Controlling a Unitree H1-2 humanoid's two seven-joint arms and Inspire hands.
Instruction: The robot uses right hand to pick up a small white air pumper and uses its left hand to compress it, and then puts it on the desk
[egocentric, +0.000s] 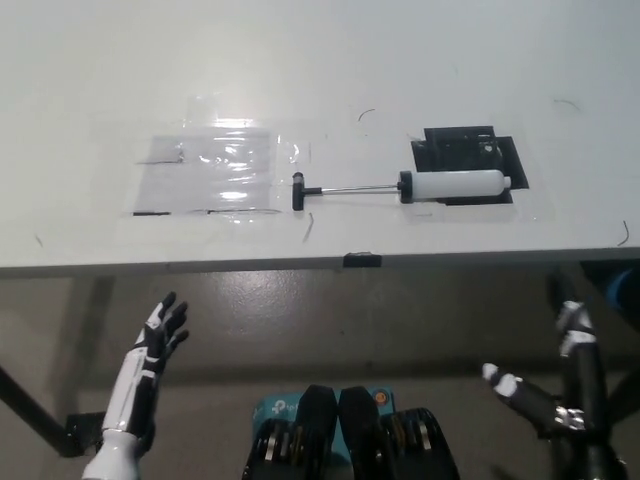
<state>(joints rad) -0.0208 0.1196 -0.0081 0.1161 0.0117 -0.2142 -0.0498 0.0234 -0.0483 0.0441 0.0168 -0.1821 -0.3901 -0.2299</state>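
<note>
White desk (90, 80), air pumper (420, 186) on black patch (470, 148), grey floor (300, 320) below

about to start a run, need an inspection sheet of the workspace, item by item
surface: white desk, a few small dark marks; clear tape patch at left of centre; black patch at right.
job's things: white air pumper lying flat, body over the black patch, rod drawn out, black handle pointing toward the tape patch; not held.
clutter: small black piece at the desk's front edge.
hands: left hand open, below the desk edge; right hand low at right, holding nothing, fingers unclear.
cables: nothing seen.
surroundings: grey floor, dark desk legs.
</note>
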